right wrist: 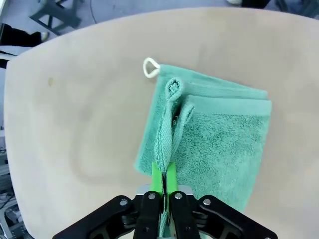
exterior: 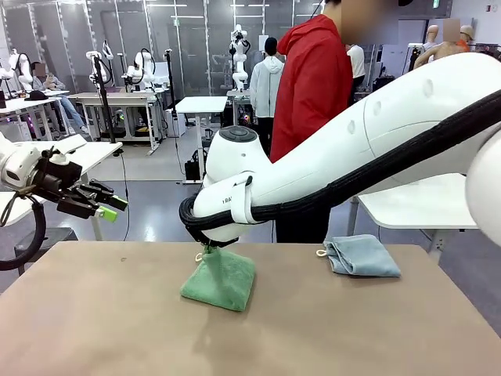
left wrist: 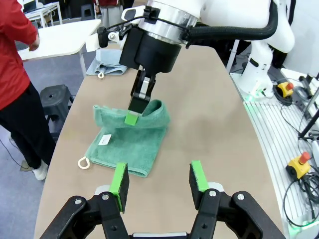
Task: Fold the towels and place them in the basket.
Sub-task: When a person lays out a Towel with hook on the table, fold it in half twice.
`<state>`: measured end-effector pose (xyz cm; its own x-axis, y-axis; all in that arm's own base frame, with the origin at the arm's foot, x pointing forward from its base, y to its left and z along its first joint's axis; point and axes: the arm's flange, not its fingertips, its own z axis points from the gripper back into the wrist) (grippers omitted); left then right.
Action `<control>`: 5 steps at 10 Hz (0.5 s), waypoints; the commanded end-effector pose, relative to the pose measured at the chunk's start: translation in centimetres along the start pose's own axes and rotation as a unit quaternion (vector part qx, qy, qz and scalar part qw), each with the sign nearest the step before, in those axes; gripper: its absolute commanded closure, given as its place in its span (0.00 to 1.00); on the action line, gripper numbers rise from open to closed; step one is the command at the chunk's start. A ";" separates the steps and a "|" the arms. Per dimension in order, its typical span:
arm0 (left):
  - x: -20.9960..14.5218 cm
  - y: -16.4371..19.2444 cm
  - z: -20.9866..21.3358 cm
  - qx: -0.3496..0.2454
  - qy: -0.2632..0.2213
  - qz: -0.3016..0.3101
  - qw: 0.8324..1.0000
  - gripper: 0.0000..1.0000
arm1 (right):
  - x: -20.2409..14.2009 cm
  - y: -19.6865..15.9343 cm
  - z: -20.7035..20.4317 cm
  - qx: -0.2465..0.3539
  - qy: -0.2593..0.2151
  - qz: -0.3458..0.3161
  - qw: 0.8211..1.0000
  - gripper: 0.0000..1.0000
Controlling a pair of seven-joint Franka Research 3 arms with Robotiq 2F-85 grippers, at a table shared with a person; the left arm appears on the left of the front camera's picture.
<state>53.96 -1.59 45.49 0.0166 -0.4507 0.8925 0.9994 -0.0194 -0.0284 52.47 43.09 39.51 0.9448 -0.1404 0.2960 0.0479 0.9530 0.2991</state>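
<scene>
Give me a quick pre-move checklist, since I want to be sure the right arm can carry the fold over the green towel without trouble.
1. Right gripper shut on the green towel edge: ok, pads pinch a raised fold.
2. Rest of that towel lying on the table: ok, only the pinched edge is lifted.
3. Left gripper clear of the cloth: ok, open and held off above the table.
4. Blue towel out of the way: ok, lying apart near the far edge.
5. Person clear of the towel: ok, standing behind the far side.
6. Basket ready to receive: cannot tell.
</scene>
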 end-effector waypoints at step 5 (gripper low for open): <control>0.3 0.1 0.1 -0.005 -0.001 0.005 1.000 0.37 | 0.3 0.1 -4.3 0.005 -0.036 -0.022 0.999 1.00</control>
<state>53.96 -1.59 45.50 0.0166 -0.4507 0.8925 0.9994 -0.0194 -0.0284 53.95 43.24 35.96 0.9348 -0.1538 0.3201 0.0514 0.9505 0.3066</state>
